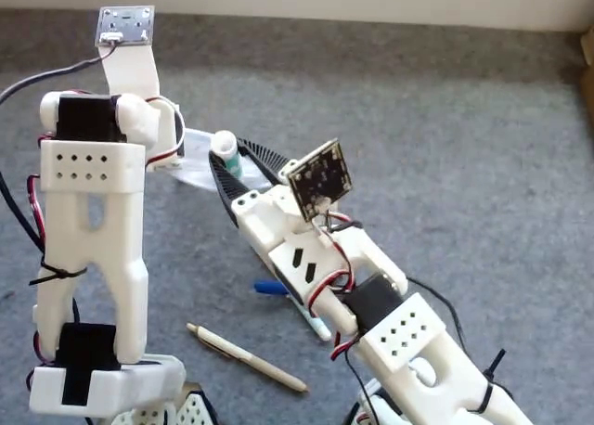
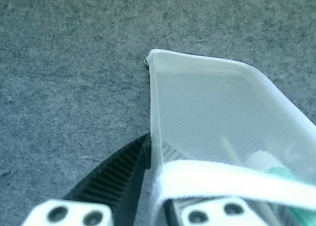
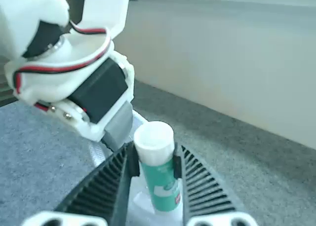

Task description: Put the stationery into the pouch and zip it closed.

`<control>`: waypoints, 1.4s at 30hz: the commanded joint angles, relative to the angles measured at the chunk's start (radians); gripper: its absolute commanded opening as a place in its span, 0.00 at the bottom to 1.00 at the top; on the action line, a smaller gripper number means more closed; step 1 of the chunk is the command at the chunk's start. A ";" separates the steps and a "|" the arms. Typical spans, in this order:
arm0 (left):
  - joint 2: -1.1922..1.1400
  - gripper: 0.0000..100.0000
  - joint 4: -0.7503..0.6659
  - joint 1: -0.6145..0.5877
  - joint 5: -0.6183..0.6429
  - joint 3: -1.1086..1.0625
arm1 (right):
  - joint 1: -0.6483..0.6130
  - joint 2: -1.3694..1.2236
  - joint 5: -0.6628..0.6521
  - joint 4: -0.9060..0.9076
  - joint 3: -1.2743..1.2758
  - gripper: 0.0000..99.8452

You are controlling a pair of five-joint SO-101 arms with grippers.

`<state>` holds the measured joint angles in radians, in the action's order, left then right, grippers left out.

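The right gripper [image 3: 154, 156] pinches a glue stick [image 3: 158, 179] upright at the pouch [image 2: 207, 107]. The left gripper [image 2: 157, 148] is pressed on the pouch edge. A pen [image 1: 246, 355] and a blue thing [image 1: 271, 287] lie outside, so filling looks only begun. Zipping is left.

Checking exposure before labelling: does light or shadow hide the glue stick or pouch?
High view: even light, the left arm hiding most of the pouch. Left wrist view: bright mesh, glue stick a faint green shape through it. Right wrist view: pale wall behind, glue stick's white cap distinct.
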<state>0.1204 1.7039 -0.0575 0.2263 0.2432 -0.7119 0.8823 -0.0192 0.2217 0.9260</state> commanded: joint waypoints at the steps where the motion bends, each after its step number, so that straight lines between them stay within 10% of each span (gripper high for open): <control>1: -0.007 0.01 0.000 -0.018 0.009 0.024 | -0.005 0.005 0.011 0.165 -0.099 0.11; 42: -0.001 0.01 0.005 -0.134 0.009 0.021 | 0.002 -0.005 0.012 0.960 -0.610 0.17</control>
<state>0.1204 1.7039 -0.1297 0.2263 0.2417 -0.7119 0.8715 -0.0161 1.1301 0.3782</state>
